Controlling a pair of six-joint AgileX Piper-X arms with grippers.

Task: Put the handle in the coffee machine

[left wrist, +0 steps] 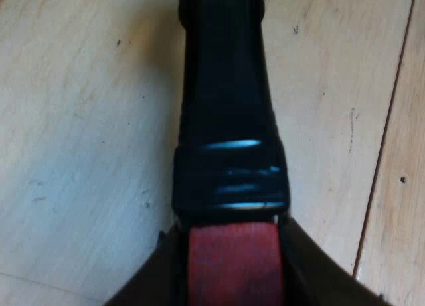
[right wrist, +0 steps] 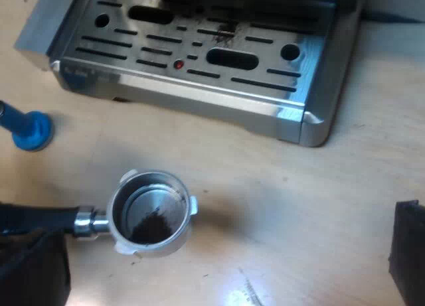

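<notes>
My left gripper (left wrist: 232, 279) is shut on the red end (left wrist: 232, 263) of the holder's dark handle (left wrist: 226, 107), which runs away from it over the wooden table. The metal holder (right wrist: 151, 213) has its basket facing up with dark coffee grounds inside, just in front of the espresso machine's drip tray (right wrist: 199, 60). I cannot tell whether the holder rests on the table or hangs just above it. My right gripper (right wrist: 219, 266) is open above the table beside the holder, with nothing between its fingers (right wrist: 408, 253).
A blue tamper (right wrist: 30, 130) stands on the wooden table (right wrist: 319, 206) near one corner of the drip tray. The slotted tray has a small red dot (right wrist: 178, 65) in its grille.
</notes>
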